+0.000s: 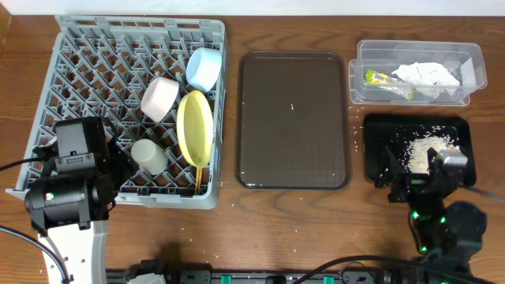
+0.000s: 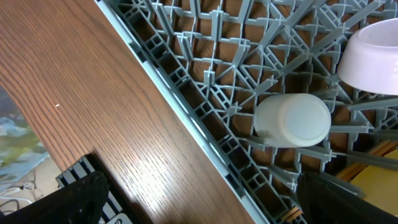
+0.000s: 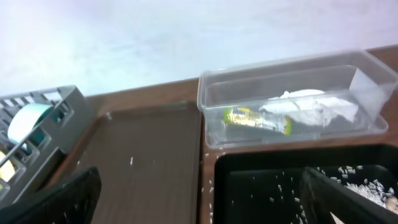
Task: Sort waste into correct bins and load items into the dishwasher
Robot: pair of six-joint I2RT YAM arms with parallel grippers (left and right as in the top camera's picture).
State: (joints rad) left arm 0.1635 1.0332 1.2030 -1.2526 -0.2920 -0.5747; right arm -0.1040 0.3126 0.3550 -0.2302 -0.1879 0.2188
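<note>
Backing onto a pale wall (image 3: 155, 37), the wooden table (image 1: 300, 221) shows left and right jaws spread wide.

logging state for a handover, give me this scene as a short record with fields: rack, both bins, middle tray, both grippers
dish rack: light blue bowl, pinkish-white bowl, yellow plate on edge, cream cup, chopsticks
clear tub: napkin, yellow-green wrapper
black tray: crumbs
brown serving tray: no items, a few specks
left gripper: open, over the rack's edge
right gripper: open, by the black tray's near side
</note>
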